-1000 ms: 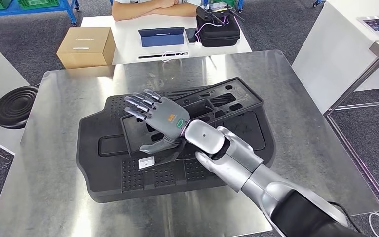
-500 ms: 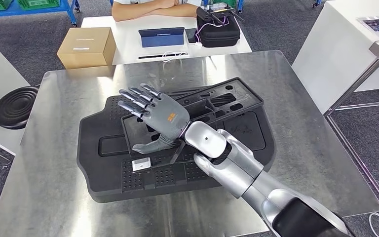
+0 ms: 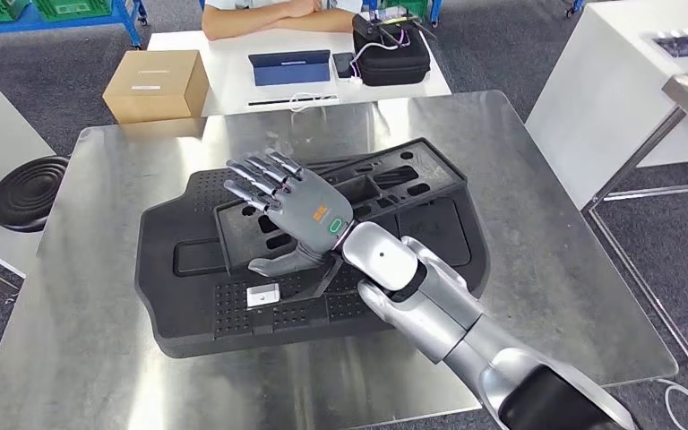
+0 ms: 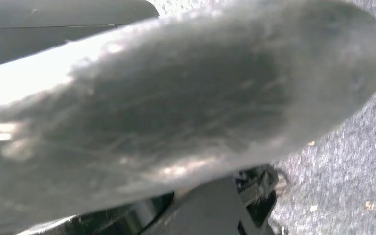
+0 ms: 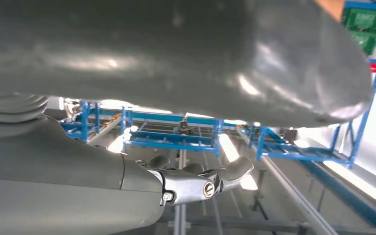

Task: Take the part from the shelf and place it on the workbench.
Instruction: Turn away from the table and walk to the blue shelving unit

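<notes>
With part (image 3: 340,210) flat on bench (image 3: 537,233), long axis running from near-left to far-right under right hand (image 3: 300,215), withdraw hand, fingers spread and gripping nothing, straight up and back; left hand state cannot be told.

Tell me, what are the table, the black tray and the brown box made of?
The table looks like brushed metal, likely steel: silvery, with hazy reflections. The tray seems to be matte black moulded plastic or foam, with pressed pockets and dot grids; which one is unclear. The box looks like plain brown cardboard, dull, with a white label.
</notes>
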Controlling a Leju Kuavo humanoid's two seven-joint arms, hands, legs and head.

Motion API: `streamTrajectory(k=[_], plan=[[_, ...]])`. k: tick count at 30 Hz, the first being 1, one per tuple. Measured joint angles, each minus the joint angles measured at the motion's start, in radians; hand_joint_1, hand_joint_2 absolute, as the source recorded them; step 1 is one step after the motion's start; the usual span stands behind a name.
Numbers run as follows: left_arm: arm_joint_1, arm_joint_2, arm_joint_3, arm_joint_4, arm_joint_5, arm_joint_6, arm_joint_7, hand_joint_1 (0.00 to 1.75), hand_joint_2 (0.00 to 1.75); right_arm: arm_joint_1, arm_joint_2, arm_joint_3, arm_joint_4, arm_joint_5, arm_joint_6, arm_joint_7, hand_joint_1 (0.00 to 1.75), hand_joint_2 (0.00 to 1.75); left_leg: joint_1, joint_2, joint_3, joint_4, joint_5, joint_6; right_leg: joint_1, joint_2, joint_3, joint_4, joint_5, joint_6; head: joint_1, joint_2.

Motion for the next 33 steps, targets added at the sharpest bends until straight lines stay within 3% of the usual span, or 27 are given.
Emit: streamTrajectory(k=[3,5,7,8,9,10,11,13,15,17,19,20,22,23,24,25,27,29,30,31,33], plan=[[0.002,-0.001,0.000,0.000,0.001,-0.004,-0.001,0.00,0.00,0.000,0.001,-0.002,0.001,0.003,0.000,0.002,0.00,0.00,0.005,-0.001,-0.011,0.013,-0.006,-0.019,0.001,0.005,-0.013,0.005,0.007,-0.029,0.000,0.000],[0.002,-0.001,0.000,0.000,0.003,-0.007,-0.002,0.00,0.00,0.000,0.004,-0.002,0.001,0.006,0.000,0.002,0.00,0.00,0.009,-0.001,-0.040,0.085,-0.069,-0.025,-0.002,0.004,-0.023,0.003,0.018,-0.051,-0.001,0.000],[0.002,-0.001,0.000,0.000,0.003,-0.009,-0.002,0.00,0.00,0.000,0.004,-0.002,0.002,0.010,0.001,0.003,0.00,0.00,0.009,-0.002,-0.090,0.227,-0.157,-0.026,0.006,0.003,-0.038,0.004,0.028,-0.067,-0.001,0.000],[0.002,-0.001,0.000,0.000,0.003,-0.009,-0.001,0.00,0.00,0.001,0.004,-0.002,0.003,0.011,0.001,0.003,0.00,0.00,0.009,-0.002,-0.107,0.285,-0.184,-0.027,0.010,0.002,-0.046,0.005,0.033,-0.071,-0.001,0.000],[0.002,-0.001,0.000,0.000,0.003,-0.009,-0.001,0.00,0.00,0.001,0.004,-0.002,0.003,0.011,0.001,0.003,0.00,0.00,0.009,-0.002,-0.107,0.310,-0.191,-0.027,0.013,0.002,-0.054,0.007,0.038,-0.073,-0.001,0.000],[0.002,-0.001,0.000,0.000,0.003,-0.009,-0.001,0.00,0.00,0.001,0.004,-0.002,0.004,0.011,0.001,0.004,0.00,0.00,0.010,-0.002,-0.087,0.294,-0.179,-0.026,0.015,0.002,-0.061,0.008,0.043,-0.073,0.000,0.000],[0.002,-0.001,0.000,0.000,0.003,-0.009,-0.001,0.00,0.00,0.001,0.004,-0.003,0.004,0.011,0.001,0.004,0.00,0.00,0.010,-0.002,-0.048,0.244,-0.155,-0.024,0.016,0.003,-0.067,0.010,0.047,-0.071,0.000,0.000],[-0.001,-0.001,0.000,0.000,0.003,-0.009,-0.001,0.00,0.00,0.000,0.005,-0.005,0.004,0.011,0.001,0.004,0.00,0.00,0.008,-0.003,0.046,0.107,-0.116,-0.019,0.018,0.003,-0.078,0.016,0.057,-0.063,0.000,0.000],[-0.002,-0.002,0.000,0.000,0.003,-0.009,-0.001,0.00,0.00,0.000,0.008,-0.007,0.004,0.011,0.001,0.004,0.00,0.00,0.001,-0.007,0.085,0.038,-0.106,-0.014,0.020,0.003,-0.085,0.018,0.068,-0.049,0.001,0.000],[-0.002,-0.002,0.000,0.000,0.003,-0.009,-0.001,0.00,0.00,0.000,0.009,-0.008,0.004,0.011,0.001,0.005,0.00,0.00,-0.007,-0.009,0.074,0.035,-0.095,-0.003,0.019,0.003,-0.090,0.014,0.082,-0.032,0.002,0.000],[-0.002,-0.003,0.000,0.000,0.003,-0.009,-0.001,0.00,0.00,0.000,0.008,-0.010,0.005,0.007,0.001,0.004,0.00,0.00,-0.007,-0.006,0.057,0.031,-0.074,0.014,0.017,0.003,-0.106,0.030,0.066,-0.026,0.004,0.000],[-0.002,-0.004,0.000,0.000,0.004,-0.009,-0.001,0.00,0.00,0.000,0.007,-0.012,0.005,-0.002,0.001,0.001,0.00,0.00,-0.006,-0.004,0.045,0.028,-0.062,0.023,0.017,0.003,-0.122,0.062,0.034,-0.030,0.005,0.000],[-0.003,-0.004,0.001,0.000,0.004,-0.010,-0.001,0.00,0.00,0.003,0.007,-0.021,0.003,-0.052,0.001,-0.018,0.00,0.00,-0.007,-0.002,0.015,0.029,-0.039,0.033,0.016,0.002,-0.165,0.188,-0.055,-0.044,0.008,0.000],[-0.002,-0.004,0.001,0.000,0.005,-0.010,-0.002,0.00,0.00,0.008,0.007,-0.028,-0.001,-0.091,0.004,-0.034,0.00,0.00,-0.008,-0.001,-0.001,0.029,-0.027,0.035,0.016,0.002,-0.180,0.255,-0.087,-0.046,0.008,0.000],[-0.002,-0.004,0.002,0.000,0.005,-0.010,-0.002,0.00,0.00,0.015,0.007,-0.036,-0.008,-0.139,0.006,-0.053,0.00,0.00,-0.009,0.000,-0.017,0.030,-0.016,0.035,0.017,0.002,-0.183,0.303,-0.102,-0.042,0.008,0.000],[-0.001,-0.004,0.003,0.000,0.005,-0.010,-0.003,0.00,0.00,0.024,0.008,-0.046,-0.018,-0.192,0.010,-0.073,0.00,0.00,-0.011,0.000,-0.032,0.030,-0.005,0.035,0.018,0.002,-0.169,0.314,-0.098,-0.035,0.008,0.000],[-0.001,-0.004,0.007,0.000,0.006,-0.011,-0.005,0.00,0.00,0.046,0.015,-0.073,-0.052,-0.322,0.022,-0.120,0.00,0.00,-0.013,0.001,-0.057,0.031,0.016,0.033,0.022,0.002,-0.085,0.228,-0.068,-0.026,0.008,0.000],[0.000,-0.006,0.013,0.000,0.007,-0.010,-0.011,0.00,0.00,0.069,0.030,-0.110,-0.100,-0.473,0.043,-0.174,0.00,0.00,-0.017,0.000,-0.073,0.031,0.035,0.027,0.031,-0.001,0.027,0.079,-0.067,-0.036,0.007,0.000],[0.001,-0.007,0.015,0.000,0.008,-0.010,-0.014,0.00,0.00,0.083,0.038,-0.128,-0.125,-0.548,0.055,-0.198,0.00,0.00,-0.017,0.001,-0.077,0.029,0.044,0.022,0.035,-0.003,0.057,0.030,-0.072,-0.043,0.006,0.000],[0.001,-0.008,0.017,0.000,0.008,-0.010,-0.017,0.00,0.00,0.097,0.045,-0.147,-0.150,-0.623,0.069,-0.220,0.00,0.00,-0.016,0.002,-0.080,0.027,0.054,0.016,0.040,-0.004,0.070,0.003,-0.077,-0.049,0.006,0.000],[0.003,-0.008,0.020,0.000,0.008,-0.009,-0.020,0.00,0.00,0.126,0.057,-0.181,-0.192,-0.741,0.092,-0.250,0.00,0.00,-0.013,0.001,-0.082,0.022,0.066,0.002,0.036,-0.006,0.059,-0.006,-0.063,-0.060,0.007,0.000]])
